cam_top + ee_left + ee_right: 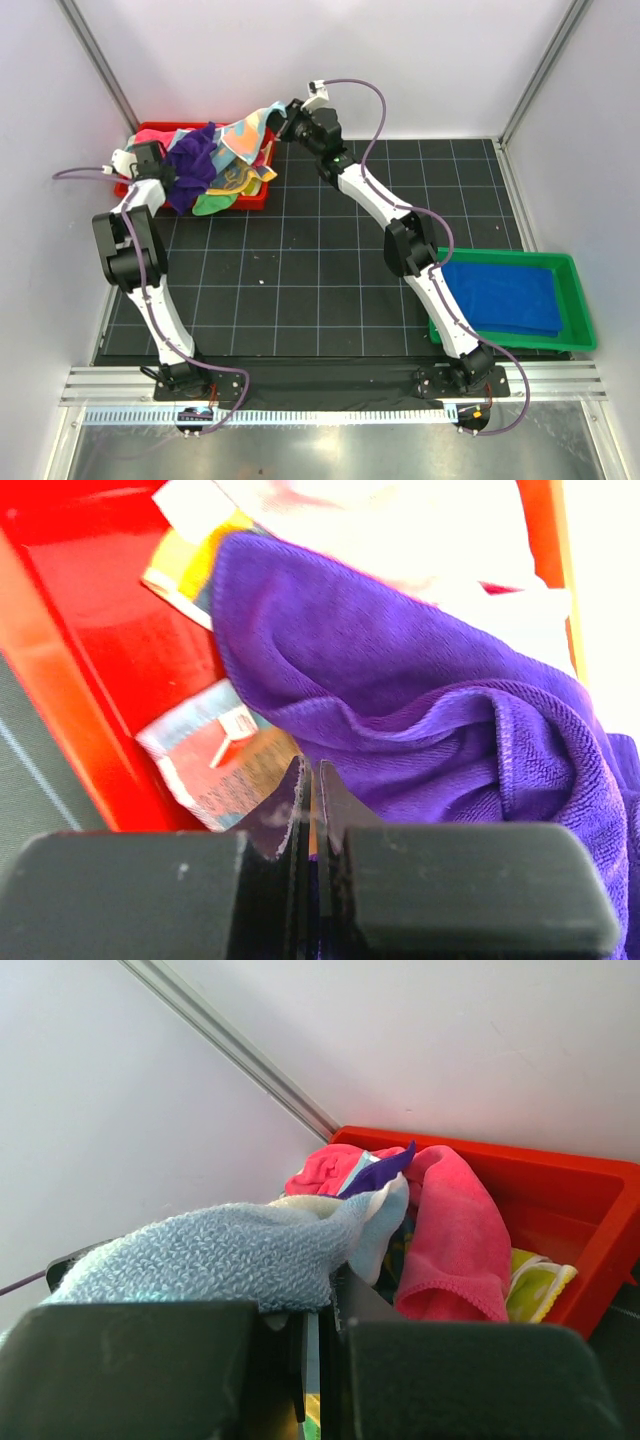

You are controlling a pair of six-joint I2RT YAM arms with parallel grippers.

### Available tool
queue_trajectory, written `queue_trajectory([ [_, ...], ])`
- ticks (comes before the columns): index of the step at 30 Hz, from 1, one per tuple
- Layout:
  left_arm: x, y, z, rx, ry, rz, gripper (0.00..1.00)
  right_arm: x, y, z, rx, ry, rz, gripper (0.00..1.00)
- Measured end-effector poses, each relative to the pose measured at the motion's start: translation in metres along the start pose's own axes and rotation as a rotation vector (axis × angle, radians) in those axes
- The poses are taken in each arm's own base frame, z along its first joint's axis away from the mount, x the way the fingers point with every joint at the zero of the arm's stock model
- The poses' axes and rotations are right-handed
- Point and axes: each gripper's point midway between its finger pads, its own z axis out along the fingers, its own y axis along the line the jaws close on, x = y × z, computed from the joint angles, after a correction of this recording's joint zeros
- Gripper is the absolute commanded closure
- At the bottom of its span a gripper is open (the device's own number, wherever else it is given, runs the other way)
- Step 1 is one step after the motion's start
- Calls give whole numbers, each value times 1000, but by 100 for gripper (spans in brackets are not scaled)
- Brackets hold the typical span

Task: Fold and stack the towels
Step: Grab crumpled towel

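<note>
A heap of towels lies in the red tray (pixel 256 198) at the back left. My left gripper (pixel 168 172) is at the heap's left side, shut on the purple towel (pixel 196 160); in the left wrist view (pixel 312 772) the purple towel (pixel 420 690) fills the centre and right of the frame and a sliver of it sits between the jaws. My right gripper (pixel 282 118) is shut on the light blue polka-dot towel (pixel 248 136) and holds its corner above the tray's right end; that towel drapes over one finger in the right wrist view (pixel 210 1255). A pink towel (pixel 450 1230) and a teal-and-yellow towel (pixel 222 196) lie underneath.
A green tray (pixel 581 305) at the right front holds a folded royal blue towel (pixel 500 296). White walls stand close behind and left of the red tray (pixel 570 1175). The black gridded mat (pixel 300 270) lies between the two trays.
</note>
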Motion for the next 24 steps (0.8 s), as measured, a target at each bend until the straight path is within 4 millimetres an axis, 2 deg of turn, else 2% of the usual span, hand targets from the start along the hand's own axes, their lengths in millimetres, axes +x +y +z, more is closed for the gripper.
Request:
queue_trajectory([
  [8,-6,14,2,-42,-3,-14,100,0,-2,0,9,2,-24,99],
  [12,-5,19,4,-61,1,-26,100,-6,2,-2,10,2,-42,99],
  [24,-2,27,7,-88,11,-46,100,-57,41,-12,-34,-63,-80,99],
])
